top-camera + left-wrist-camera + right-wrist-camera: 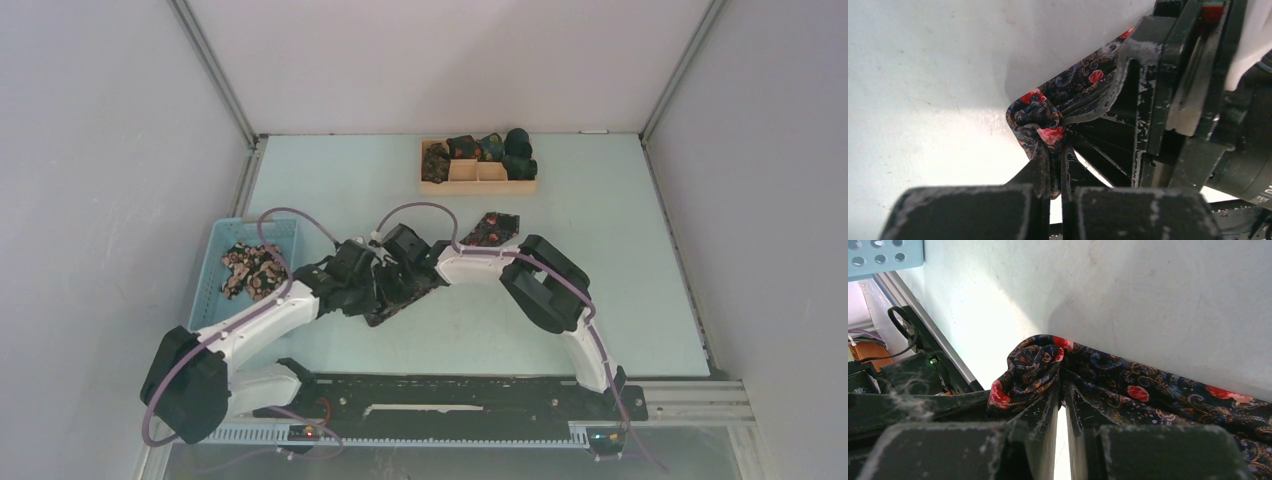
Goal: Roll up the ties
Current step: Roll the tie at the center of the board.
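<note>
Tie (1045,117) sits mid-surface (620,260), its near end wound into a small tight bud. Left claw (1052,167) is clenched on the fabric right under that bud. Right claw (1063,402) is nearly shut too, tips pinching the bud from the other side. We read that as a grip, though contact is only at the very tips. The two claws are almost touching each other, so there's little room to work.

Our take: the roll is barely started. Most of the length lies flat, running away toward the far right.

To do this turn well:
- One claw pins the core while the other tips it over onto the flat part.
- Edges stay lined up so the roll doesn't cone.
- Low tension and no lifting off the surface, or the bud likely unwinds.
- Regrip one claw at a time, never both.

Further out, blue basket (225,228) on the left holds loose ties (250,268). Wooden tray (432,172) at the far edge holds rolled ties (515,150), and we expect this one ends up there.
</note>
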